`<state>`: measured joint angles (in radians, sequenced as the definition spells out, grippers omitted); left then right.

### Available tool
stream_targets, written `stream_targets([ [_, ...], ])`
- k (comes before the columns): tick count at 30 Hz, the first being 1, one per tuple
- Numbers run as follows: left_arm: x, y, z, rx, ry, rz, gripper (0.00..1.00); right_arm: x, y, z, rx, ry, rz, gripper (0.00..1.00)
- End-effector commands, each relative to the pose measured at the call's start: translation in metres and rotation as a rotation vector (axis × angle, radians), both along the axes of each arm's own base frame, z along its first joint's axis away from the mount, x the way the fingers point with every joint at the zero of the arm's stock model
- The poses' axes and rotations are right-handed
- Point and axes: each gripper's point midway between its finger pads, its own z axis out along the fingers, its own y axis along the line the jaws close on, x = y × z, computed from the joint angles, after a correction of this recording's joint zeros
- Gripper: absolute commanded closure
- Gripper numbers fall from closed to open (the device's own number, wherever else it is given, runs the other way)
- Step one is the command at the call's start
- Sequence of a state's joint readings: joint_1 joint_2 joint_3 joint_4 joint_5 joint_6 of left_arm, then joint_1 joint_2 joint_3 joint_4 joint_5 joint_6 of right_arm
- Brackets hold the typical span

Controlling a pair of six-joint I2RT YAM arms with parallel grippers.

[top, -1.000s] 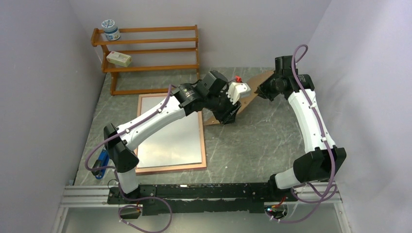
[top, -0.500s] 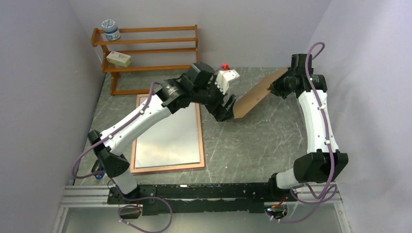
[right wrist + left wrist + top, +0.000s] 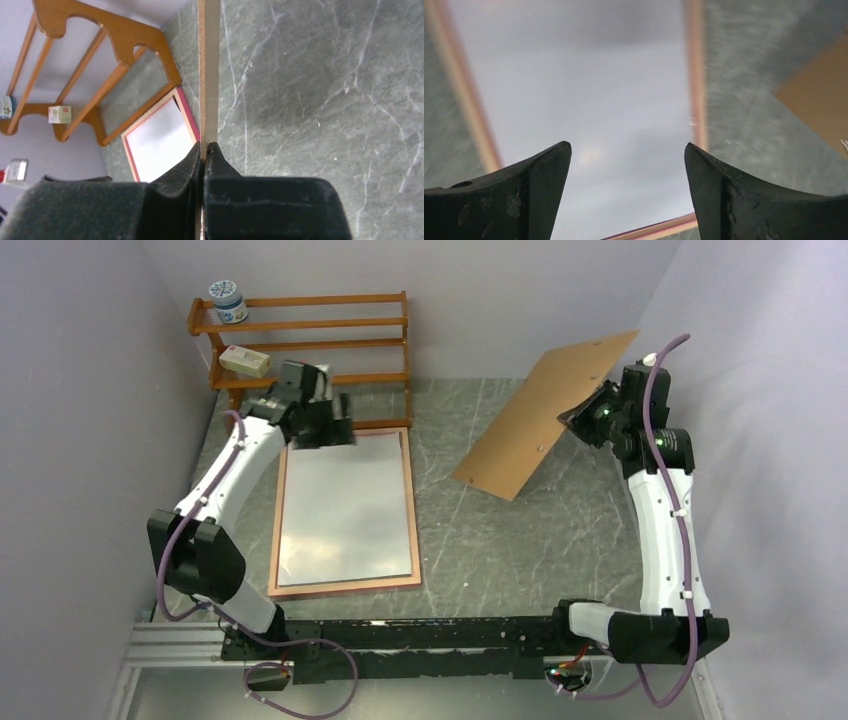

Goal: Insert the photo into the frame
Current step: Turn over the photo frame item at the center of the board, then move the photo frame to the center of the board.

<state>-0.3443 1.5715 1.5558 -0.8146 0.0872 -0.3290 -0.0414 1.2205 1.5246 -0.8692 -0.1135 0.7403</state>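
The frame lies flat at the table's left, coppery-pink back up. A plain white-grey sheet fills it; it looks like the photo's white back, and no printed side shows. My left gripper is open and empty over the frame's far end. In its wrist view the gripper is above the white surface, with the frame's edge to the right. My right gripper is shut on the brown hardboard sheet, held tilted in the air. The right wrist view shows that gripper on the board's edge.
A wooden slatted rack stands at the back left, holding a jar and a small box. The rack and the frame also show in the right wrist view. Walls close in on both sides.
My left gripper let go of the hardboard and swung left, back over the frame's far end. My right gripper lifted the hardboard up and to the right, off the table.
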Motion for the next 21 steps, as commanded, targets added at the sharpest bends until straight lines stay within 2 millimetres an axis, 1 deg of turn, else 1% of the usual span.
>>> stream_targets([
  [1,-0.004,0.095,-0.013,0.05,0.079,0.353,0.12,0.006,0.009,0.02,-0.005,-0.13,0.069,1.0],
  [2,-0.005,0.111,-0.019,0.048,0.096,0.391,0.12,0.005,0.01,0.017,-0.005,-0.123,0.071,1.0],
  [4,-0.008,0.135,-0.031,0.035,0.124,0.452,0.12,0.003,0.009,0.011,-0.014,-0.11,0.071,1.0],
  [5,-0.01,0.14,-0.038,0.013,0.142,0.463,0.12,0.003,0.008,0.008,-0.02,-0.101,0.069,1.0],
  [6,-0.012,0.15,-0.045,-0.012,0.159,0.491,0.12,0.003,0.007,0.006,-0.023,-0.094,0.069,1.0],
  [7,-0.014,0.155,-0.053,-0.032,0.178,0.509,0.12,0.002,0.006,0.004,-0.027,-0.087,0.067,1.0],
  [12,-0.026,0.171,-0.096,-0.082,0.27,0.586,0.15,0.002,0.006,0.002,-0.036,-0.074,0.075,1.0],
  [16,-0.031,0.18,-0.122,-0.085,0.277,0.622,0.17,0.004,0.009,-0.001,-0.033,-0.06,0.097,1.0],
  [18,-0.031,0.18,-0.129,-0.092,0.275,0.608,0.16,0.005,0.01,-0.005,-0.029,-0.048,0.1,1.0],
  [21,-0.028,0.168,-0.138,-0.178,0.297,0.543,0.16,0.004,0.01,-0.006,-0.03,-0.047,0.1,1.0],
])
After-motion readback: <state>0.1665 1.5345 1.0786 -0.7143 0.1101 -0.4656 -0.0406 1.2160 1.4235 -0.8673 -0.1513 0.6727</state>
